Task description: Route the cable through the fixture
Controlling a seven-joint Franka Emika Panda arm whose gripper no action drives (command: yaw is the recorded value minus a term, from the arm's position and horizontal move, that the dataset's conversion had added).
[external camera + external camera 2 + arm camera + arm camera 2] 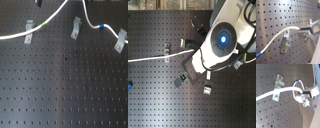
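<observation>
The white cable [15, 35] runs in from the first exterior view's left, over the left clip fixture [28, 25], past its green band [44, 24] and up to the top edge. It comes back down beside the middle fixture [76, 27], past the blue band [101, 26], to the right fixture [120, 41]. In the first wrist view my gripper [303, 29] is shut on the cable [283, 33], close to a fixture [286, 41]. In the second wrist view the cable [286, 89] lies across a fixture [278, 86] and arches gently into the fingers [304, 96].
The black perforated board [65, 90] carries all the fixtures. In the second exterior view the white arm body [223, 37] hides the gripper; the cable [158, 56] leads under it, with several small clips [182, 79] around it.
</observation>
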